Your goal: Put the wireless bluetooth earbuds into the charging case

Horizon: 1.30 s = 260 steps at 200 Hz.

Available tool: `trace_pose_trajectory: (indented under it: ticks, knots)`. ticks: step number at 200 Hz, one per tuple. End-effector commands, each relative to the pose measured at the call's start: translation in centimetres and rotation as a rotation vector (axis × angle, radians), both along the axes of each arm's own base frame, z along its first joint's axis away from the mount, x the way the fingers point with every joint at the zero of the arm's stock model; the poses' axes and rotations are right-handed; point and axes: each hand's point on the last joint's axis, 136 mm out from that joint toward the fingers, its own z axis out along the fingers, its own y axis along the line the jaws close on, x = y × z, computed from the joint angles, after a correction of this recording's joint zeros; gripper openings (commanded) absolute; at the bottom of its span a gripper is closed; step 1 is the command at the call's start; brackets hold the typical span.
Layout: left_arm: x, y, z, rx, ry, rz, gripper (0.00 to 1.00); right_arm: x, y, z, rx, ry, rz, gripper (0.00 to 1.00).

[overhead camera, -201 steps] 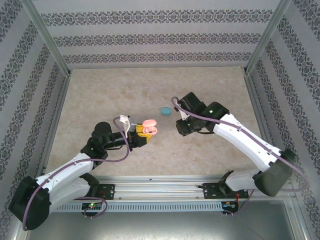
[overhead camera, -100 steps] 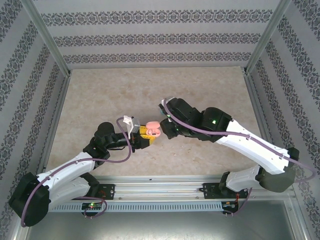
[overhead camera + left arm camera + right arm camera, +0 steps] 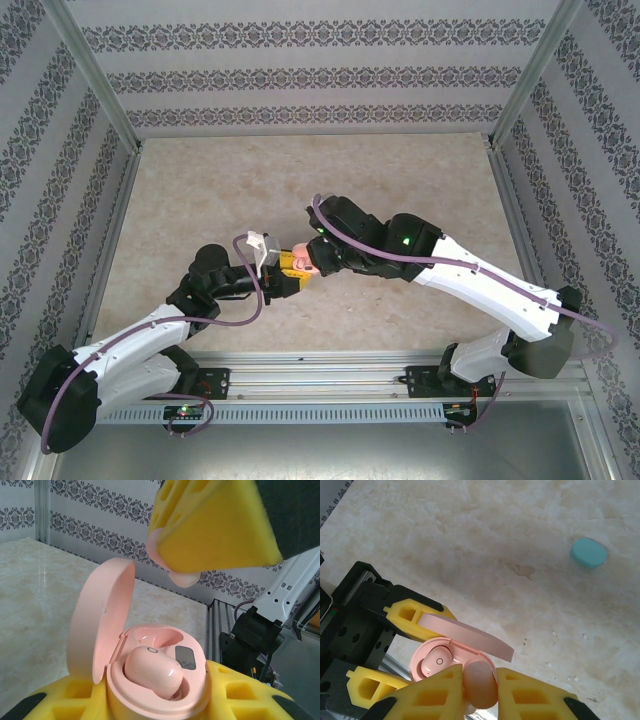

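top external view: you see the left gripper (image 3: 288,272) and the right gripper (image 3: 318,258) meet over the table (image 3: 200,190).
pink case (image 3: 303,262): it is between the two grippers.
left wrist view: your left gripper hugs the pink case tight from both sides.
lid (image 3: 100,615): it stands open on the left.
first pink earbud (image 3: 152,672): it lies in its pocket in the case.
second pink earbud (image 3: 182,577): it is just above the open case, not in it yet.
right wrist view: your right gripper squeezes the second pink earbud between its yellow fingers (image 3: 440,690).
blue oval case (image 3: 589,552): it lies shut on the table, well apart.
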Motion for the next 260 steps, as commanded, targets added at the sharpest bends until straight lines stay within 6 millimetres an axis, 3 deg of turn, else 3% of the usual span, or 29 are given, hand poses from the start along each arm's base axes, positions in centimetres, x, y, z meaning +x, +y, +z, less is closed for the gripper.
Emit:
trace_pose_trajectory:
  ticks: [1, 147, 235, 260]
  knots:
    - [-0.3, -0.2, 3.2, -0.068, -0.077, -0.006, 0.19, -0.3, 0.4, -0.9, 0.0, 0.034, -0.008, 0.19]
    - [-0.2, -0.1, 4.0, -0.091, -0.08, 0.0, 0.19, -0.3, 0.7, -2.9, -0.041, 0.059, -0.004, 0.2]
    - [-0.1, -0.1, 3.8, -0.082, -0.083, 0.005, 0.19, -1.6, 0.3, -3.3, -0.087, 0.081, 0.017, 0.22]
    - [-0.2, 0.0, 3.8, -0.083, -0.085, 0.006, 0.19, -1.8, 0.2, -3.2, -0.099, 0.082, 0.016, 0.28]
